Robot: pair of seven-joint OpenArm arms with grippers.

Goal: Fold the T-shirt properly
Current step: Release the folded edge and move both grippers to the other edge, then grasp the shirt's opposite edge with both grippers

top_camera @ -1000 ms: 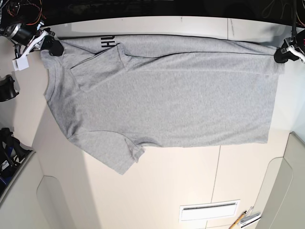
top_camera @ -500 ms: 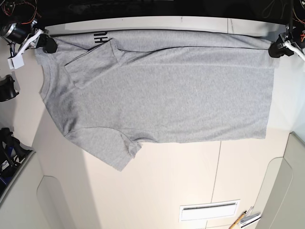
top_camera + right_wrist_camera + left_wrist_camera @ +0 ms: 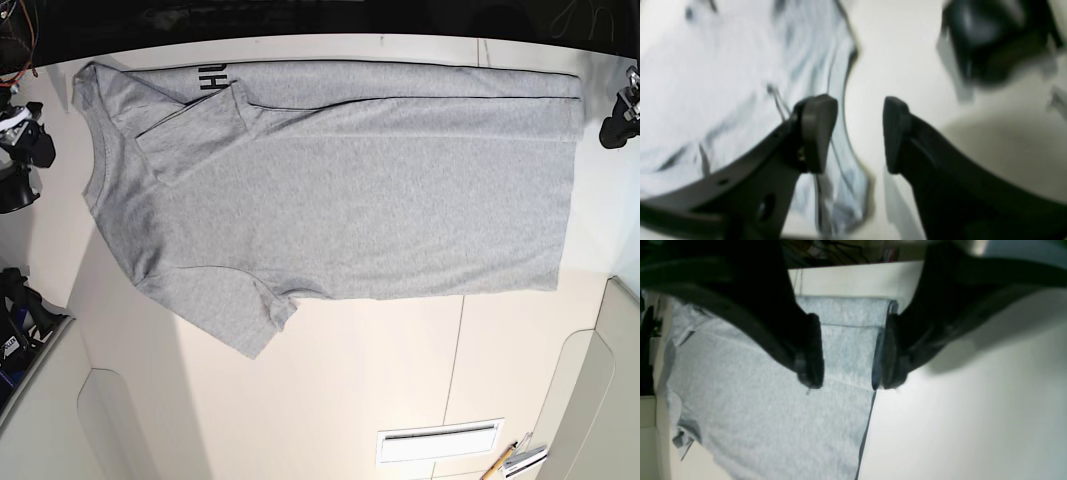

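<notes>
Grey T-shirt [image 3: 340, 190] is laid flat along tabletop [image 3: 350, 400] far edge; left gripper [image 3: 848, 385] and right gripper [image 3: 860, 133] are parted, nothing held.

Both hands have let go of the T-shirt [image 3: 340, 180]. A second ago the right hand [image 3: 32, 140] pinched the shoulder corner at the far edge and the left hand [image 3: 618, 125] pinched the hem corner. Now each has drawn off sideways, clear of the cloth, with its fingers parted around nothing. The far edge, held up before, now lies flat on the desk [image 3: 330, 400] as a folded-over strip, and the black lettering [image 3: 212, 78] shows about as much as before.
</notes>
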